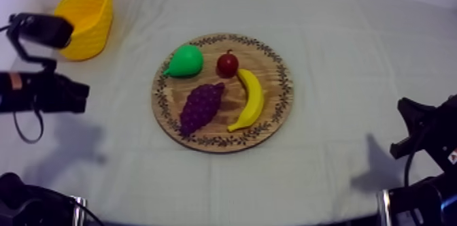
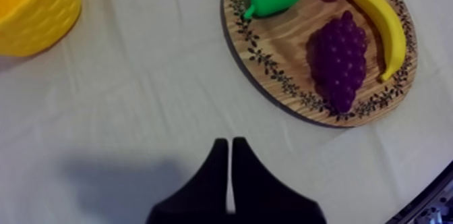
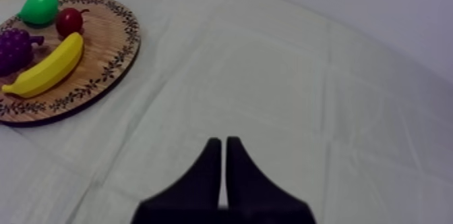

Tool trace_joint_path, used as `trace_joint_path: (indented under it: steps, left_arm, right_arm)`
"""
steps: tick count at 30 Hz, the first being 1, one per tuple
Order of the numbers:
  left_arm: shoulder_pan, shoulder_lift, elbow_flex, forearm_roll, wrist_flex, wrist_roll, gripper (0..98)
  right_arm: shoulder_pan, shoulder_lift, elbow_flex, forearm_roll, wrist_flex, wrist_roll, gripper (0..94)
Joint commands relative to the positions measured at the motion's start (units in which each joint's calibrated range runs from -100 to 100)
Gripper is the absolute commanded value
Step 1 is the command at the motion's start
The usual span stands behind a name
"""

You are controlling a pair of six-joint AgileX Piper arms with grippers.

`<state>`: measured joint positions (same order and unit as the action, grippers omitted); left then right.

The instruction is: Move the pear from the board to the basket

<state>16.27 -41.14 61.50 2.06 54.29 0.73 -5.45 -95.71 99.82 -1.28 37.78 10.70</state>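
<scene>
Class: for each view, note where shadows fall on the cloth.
Top view: soft grey shadows lie on the cloth at lower left and lower right. Left wrist view: a broad grey shadow spreads beside the shut left tool. Right wrist view: a thin dark shadow edges the near rim of the wooden board.

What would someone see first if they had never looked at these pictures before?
The round wooden board in the middle of the table stands out, holding four bright toy fruits: a green pear, a small red fruit, purple grapes and a yellow banana. The yellow basket stands at the far left corner. The left gripper and right gripper are shut, off the board.
</scene>
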Motion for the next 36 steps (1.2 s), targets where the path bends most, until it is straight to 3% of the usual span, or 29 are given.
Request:
trace_joint_path:
  steps: [1,14,36]
  left_arm:
    - [0.15,10.34,-10.90,-0.10,5.14,-0.19,0.0]
    - [0.80,33.75,-38.52,-0.40,20.43,-0.10,0.0]
    - [4.78,56.04,-63.44,-0.19,30.73,4.12,0.0]
  right_arm:
    - [0.01,-0.04,-0.05,-0.01,0.04,0.02,0.4]
    - [0.01,-0.04,-0.05,-0.01,0.04,0.02,0.4]
    - [0.01,-0.04,-0.05,-0.01,0.04,0.02,0.4]
